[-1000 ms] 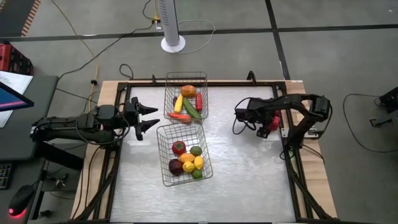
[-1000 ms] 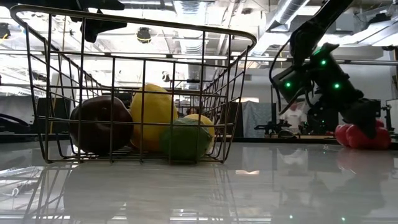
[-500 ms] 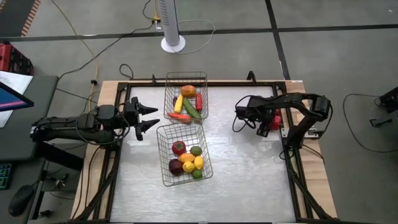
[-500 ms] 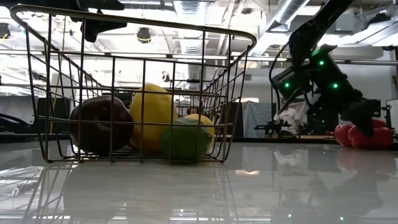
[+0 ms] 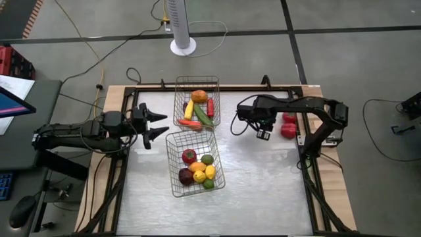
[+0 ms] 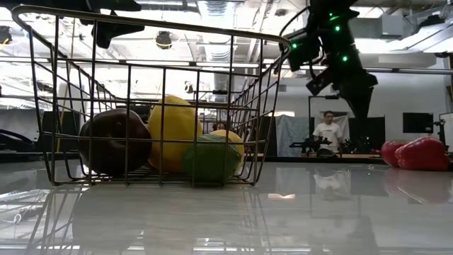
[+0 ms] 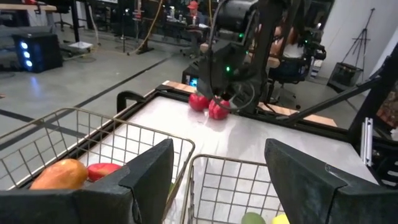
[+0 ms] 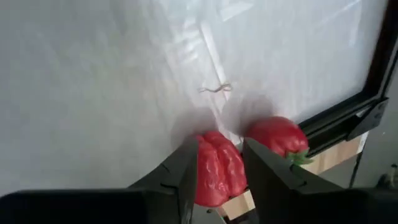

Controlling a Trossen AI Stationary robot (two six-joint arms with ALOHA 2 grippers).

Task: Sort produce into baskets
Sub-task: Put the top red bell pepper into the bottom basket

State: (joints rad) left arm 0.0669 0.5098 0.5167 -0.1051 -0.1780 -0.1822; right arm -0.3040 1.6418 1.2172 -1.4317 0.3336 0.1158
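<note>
Two wire baskets stand mid-table. The far basket [image 5: 197, 101] holds long and round produce: orange, yellow, red and green. The near basket [image 5: 193, 164] holds round red, yellow, green and dark purple pieces. Two red peppers [image 5: 287, 124] lie on the table by its right edge; they also show in the right wrist view [image 8: 217, 168] and the low view [image 6: 423, 153]. My right gripper [image 5: 264, 132] hangs above the table, left of the peppers, open a little and empty [image 8: 219, 150]. My left gripper [image 5: 155, 123] waits open and empty, left of the baskets [image 7: 217, 174].
The black frame rail [image 5: 299, 141] runs along the table's right edge, just beyond the peppers. Bare table lies between the baskets and the peppers and toward the near edge. A person [image 6: 329, 131] stands in the room behind the table.
My right gripper has risen and gone toward the table's left, away from the red peppers. The peppers stay on the table by the right edge.
</note>
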